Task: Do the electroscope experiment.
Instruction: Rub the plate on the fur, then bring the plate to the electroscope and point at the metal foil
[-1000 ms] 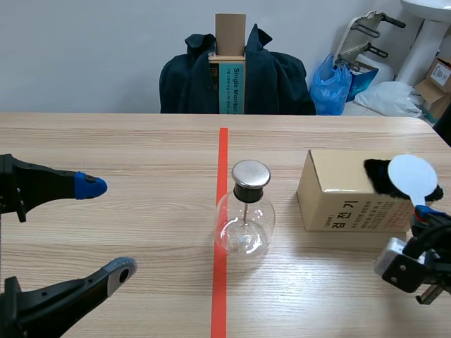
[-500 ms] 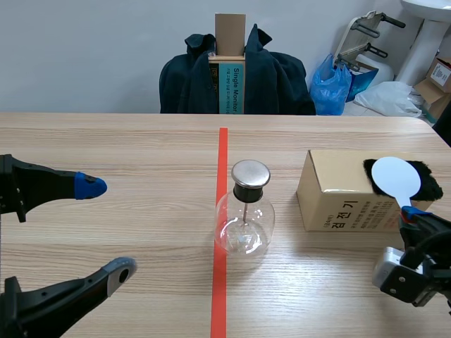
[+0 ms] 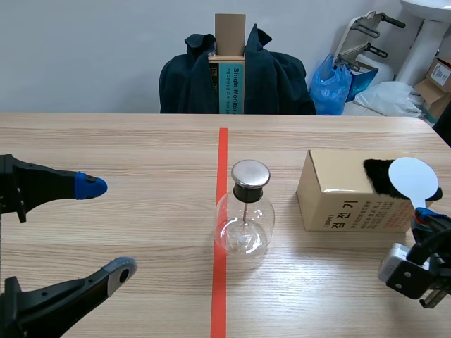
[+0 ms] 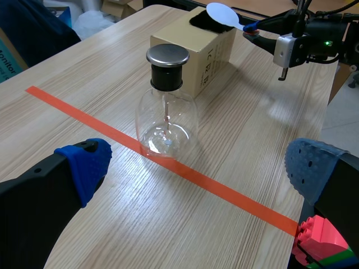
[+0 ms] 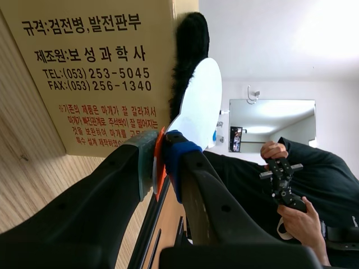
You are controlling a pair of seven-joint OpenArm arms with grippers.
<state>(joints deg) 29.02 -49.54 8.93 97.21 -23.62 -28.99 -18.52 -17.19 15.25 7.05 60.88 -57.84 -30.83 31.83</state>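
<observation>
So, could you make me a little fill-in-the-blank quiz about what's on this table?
The white paddle is gripped by the ___ arm's fingers.
The black fur lies on top of the ___ box.
The left fingers stand ___, holding nothing.
Missing words: right, cardboard, open.

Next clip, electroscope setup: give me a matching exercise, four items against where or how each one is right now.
Items:
1. glass flask
2. black fur
3. white paddle
4. left claw

States:
A. lying on top of the cardboard box
B. open, holding nothing
C. standing at the orange-red tape line
D. gripped in the right claw

Pairs: 1-C, 2-A, 3-D, 4-B
</observation>
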